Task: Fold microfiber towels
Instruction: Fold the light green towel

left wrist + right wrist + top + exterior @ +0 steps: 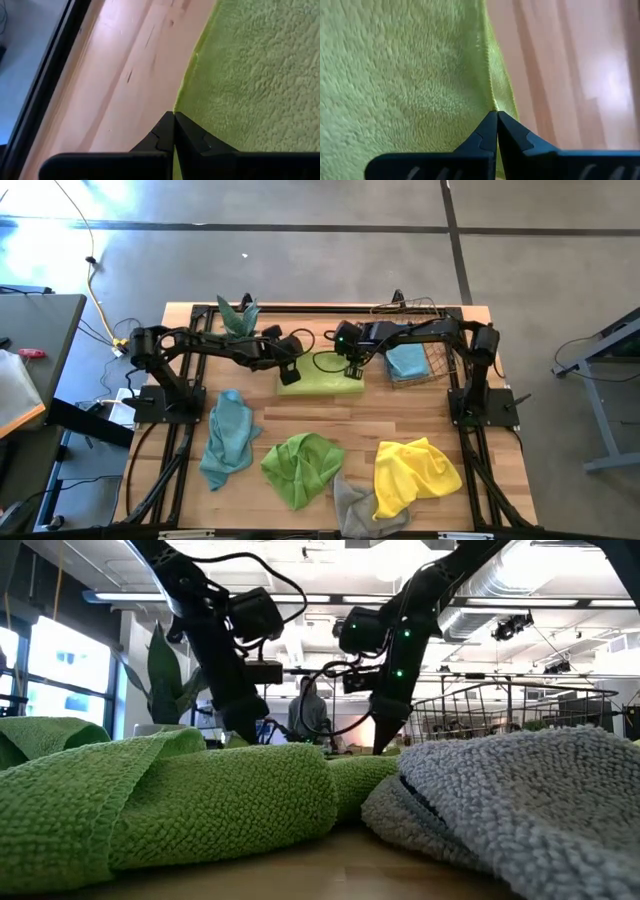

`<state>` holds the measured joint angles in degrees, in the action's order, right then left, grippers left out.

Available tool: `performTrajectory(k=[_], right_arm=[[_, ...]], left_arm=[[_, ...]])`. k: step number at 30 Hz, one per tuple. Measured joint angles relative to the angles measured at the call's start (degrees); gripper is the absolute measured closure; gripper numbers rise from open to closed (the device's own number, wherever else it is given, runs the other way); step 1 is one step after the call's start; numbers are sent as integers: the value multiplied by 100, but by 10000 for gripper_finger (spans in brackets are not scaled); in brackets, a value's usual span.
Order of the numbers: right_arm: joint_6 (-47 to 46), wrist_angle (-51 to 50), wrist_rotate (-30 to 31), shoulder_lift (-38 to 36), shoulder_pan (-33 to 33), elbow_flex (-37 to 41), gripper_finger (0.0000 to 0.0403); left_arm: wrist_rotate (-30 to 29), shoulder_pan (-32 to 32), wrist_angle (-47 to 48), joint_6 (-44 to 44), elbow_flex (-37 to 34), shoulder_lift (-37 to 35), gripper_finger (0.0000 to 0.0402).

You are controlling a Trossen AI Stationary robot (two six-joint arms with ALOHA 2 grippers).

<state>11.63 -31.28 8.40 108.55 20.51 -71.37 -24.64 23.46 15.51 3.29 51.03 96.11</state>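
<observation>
A lime green towel (320, 375) lies as a flat rectangle at the middle of the table's far half. My left gripper (291, 377) is shut at its left end and my right gripper (354, 372) is shut at its right end. In the low view both grippers come down behind a crumpled lime green towel (200, 800), which hides their tips. Loose on the near half lie a teal towel (228, 438), the crumpled lime green towel (300, 468), a grey towel (350, 505) and a yellow towel (412, 475). Another teal towel (407, 360) lies in the basket. My left gripper (173, 116) pinches the flat towel's left edge (186, 95) between its two fingers, slanting down from the table's left. One layer or several, I cannot tell. The cloth beyond the fingers spreads flat over the wood. My right gripper (497, 114) pinches the flat towel's right edge (492, 97) between its two fingers, slanting down from the table's right. A second layer of cloth shows just beside the hemmed edge. The rest of the towel lies on the table.
A copper wire basket (425, 345) stands at the far right, close to my right arm. A potted plant (240, 315) stands at the far left behind my left arm. Bare wood (320, 415) runs between the flat towel and the loose towels.
</observation>
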Motion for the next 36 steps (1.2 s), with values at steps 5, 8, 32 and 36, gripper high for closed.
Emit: performTrajectory(k=[5, 8, 32, 36], right_arm=[[-8, -16, 1, 0, 16, 0, 403], [-15, -16, 1, 0, 14, 0, 403], [42, -16, 604, -2, 14, 0, 264], [-13, -314, 641, -2, 8, -115, 251]], left_arm=[[41, 64, -249, 101, 1, 90, 401], [39, 84, -330, 177, 7, 111, 401], [-981, 9, -278, 483, 4, 221, 326], [-1193, -112, -71, 426, 4, 22, 295]])
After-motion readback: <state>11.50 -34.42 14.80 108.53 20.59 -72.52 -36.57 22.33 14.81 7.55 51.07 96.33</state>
